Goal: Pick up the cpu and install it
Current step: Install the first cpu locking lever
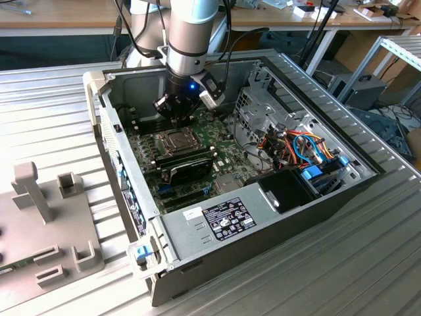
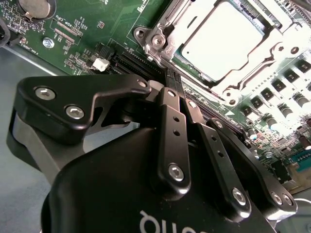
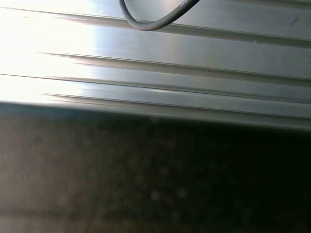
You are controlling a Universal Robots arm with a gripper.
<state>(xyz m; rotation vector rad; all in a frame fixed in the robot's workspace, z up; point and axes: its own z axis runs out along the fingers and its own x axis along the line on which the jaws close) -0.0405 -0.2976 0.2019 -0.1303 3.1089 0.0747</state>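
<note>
**CPU seated in socket**

The cpu [image 2: 221, 41] lies flat inside the socket frame [image 2: 160, 41] on the motherboard [image 1: 197, 155]. The claw [image 2: 177, 92] hovers just beside it, fingers pressed together, empty. The chip looks light, stiff and fragile; hold its edges.

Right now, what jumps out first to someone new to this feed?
The open computer case on the ribbed metal table, with the arm's gripper hanging inside it above the green motherboard. In the second wrist view, the black fingers are pressed together, and just beyond their tips the cpu lies bright in the metal socket frame.
</note>
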